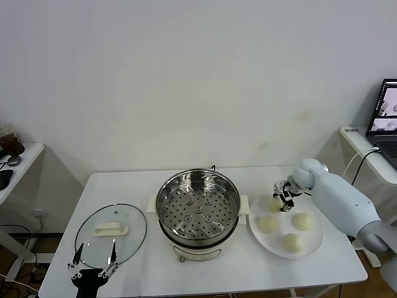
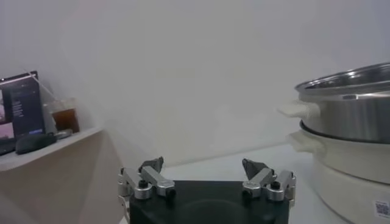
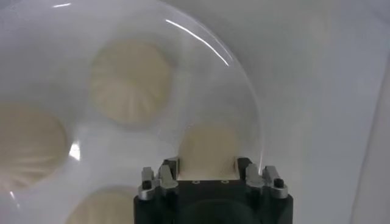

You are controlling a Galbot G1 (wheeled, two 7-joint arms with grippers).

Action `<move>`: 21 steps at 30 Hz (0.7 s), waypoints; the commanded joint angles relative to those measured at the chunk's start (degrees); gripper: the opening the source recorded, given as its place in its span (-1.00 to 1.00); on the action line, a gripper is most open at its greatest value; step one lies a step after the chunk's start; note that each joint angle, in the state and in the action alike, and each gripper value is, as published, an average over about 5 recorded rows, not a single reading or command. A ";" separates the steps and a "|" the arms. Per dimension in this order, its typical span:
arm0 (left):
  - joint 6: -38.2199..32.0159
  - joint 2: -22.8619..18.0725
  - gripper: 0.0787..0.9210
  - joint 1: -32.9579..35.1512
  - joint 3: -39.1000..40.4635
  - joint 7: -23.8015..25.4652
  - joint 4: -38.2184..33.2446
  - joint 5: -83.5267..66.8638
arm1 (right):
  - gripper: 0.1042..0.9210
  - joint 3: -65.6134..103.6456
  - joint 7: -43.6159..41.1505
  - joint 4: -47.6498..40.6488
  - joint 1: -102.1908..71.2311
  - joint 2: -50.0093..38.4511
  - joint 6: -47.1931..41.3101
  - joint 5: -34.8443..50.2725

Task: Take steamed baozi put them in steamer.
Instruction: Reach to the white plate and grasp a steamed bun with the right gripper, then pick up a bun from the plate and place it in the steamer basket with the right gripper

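Note:
Four cream-white baozi lie on a white plate [image 1: 317, 244] right of the steamer [image 1: 198, 208], a shiny steel pot with a perforated tray on a white base. My right gripper [image 1: 284, 200] is down at the plate's far left part, shut on the baozi there [image 1: 273, 203], which still rests on the plate. In the right wrist view this baozi [image 3: 209, 145] fills the gap between the fingers of the right gripper [image 3: 207, 163]. The other three baozi [image 1: 268, 224] [image 1: 302, 221] [image 1: 292, 243] lie free. My left gripper [image 1: 93, 257] is open and empty at the table's front left.
A round glass lid [image 1: 110, 234] with a cream handle lies flat left of the steamer, just beyond the left gripper. The left wrist view shows the left gripper [image 2: 204, 165] and the steamer's side [image 2: 353, 115]. A laptop [image 1: 388, 112] stands on a side table at far right.

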 commanded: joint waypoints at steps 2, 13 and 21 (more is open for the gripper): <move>0.12 0.19 0.77 -0.15 0.17 0.10 -0.15 -0.03 | 0.16 -1.58 -2.12 5.06 3.85 -3.05 0.15 5.76; 0.31 0.91 0.77 -1.54 0.31 0.18 -0.14 -0.96 | 0.18 -20.06 -4.84 10.96 31.86 -2.42 3.81 25.72; 0.25 1.37 0.77 -1.88 -0.49 0.16 0.11 -1.73 | 0.18 -32.15 -3.57 14.68 42.34 6.69 8.41 37.14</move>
